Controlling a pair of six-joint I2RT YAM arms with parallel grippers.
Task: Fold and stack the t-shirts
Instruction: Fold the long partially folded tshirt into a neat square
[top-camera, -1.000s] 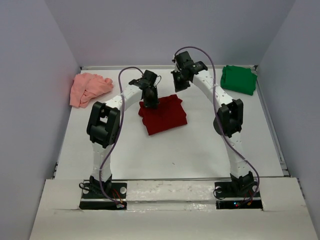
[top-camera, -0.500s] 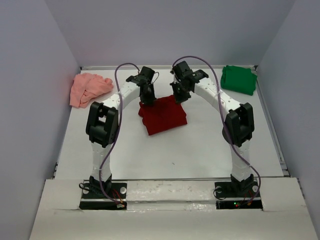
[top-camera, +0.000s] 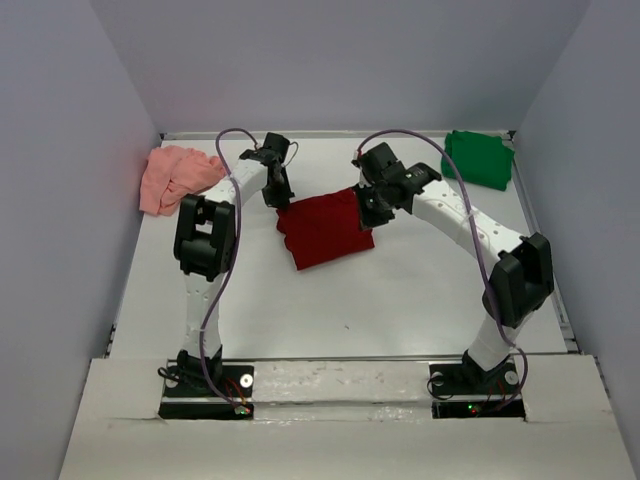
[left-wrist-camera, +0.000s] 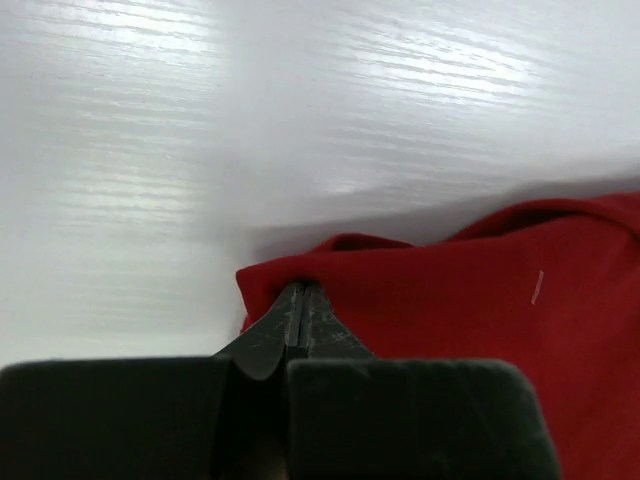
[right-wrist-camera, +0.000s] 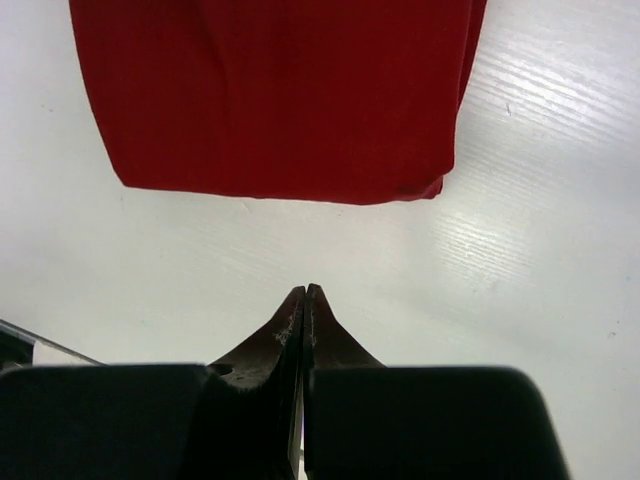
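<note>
**Caller:** Start at your hands. What have you got?

**Me:** My left hand (left-wrist-camera: 302, 292) has its fingers pressed together, the tips right at the far-left corner of the dark red t-shirt (top-camera: 325, 228). They touch the cloth there, but I can't tell whether a pinch of it is caught between them. My right hand (right-wrist-camera: 305, 292) is closed too and grips nothing. It sits over bare desk (top-camera: 400, 300) near the shirt's right end, with a strip of white between its tips and the hem.

**Caller:** And how does the shirt lie?

**Me:** It's folded into a flat block mid-desk, a little skewed. Its long side runs left to right, from one hand to the other, so each hand covers one end. The left is nearer, already at the cloth.

**Caller:** The other two?

**Me:** The green t-shirt (top-camera: 478, 158) is in the far right corner and looks folded. The pink t-shirt (top-camera: 175, 175) is rumpled at the far left, well apart from both hands.

**Caller:** So what next?

**Me:** My guess is that both hands have to open before anything lifts. The pink one is on my left hand's side.
</note>
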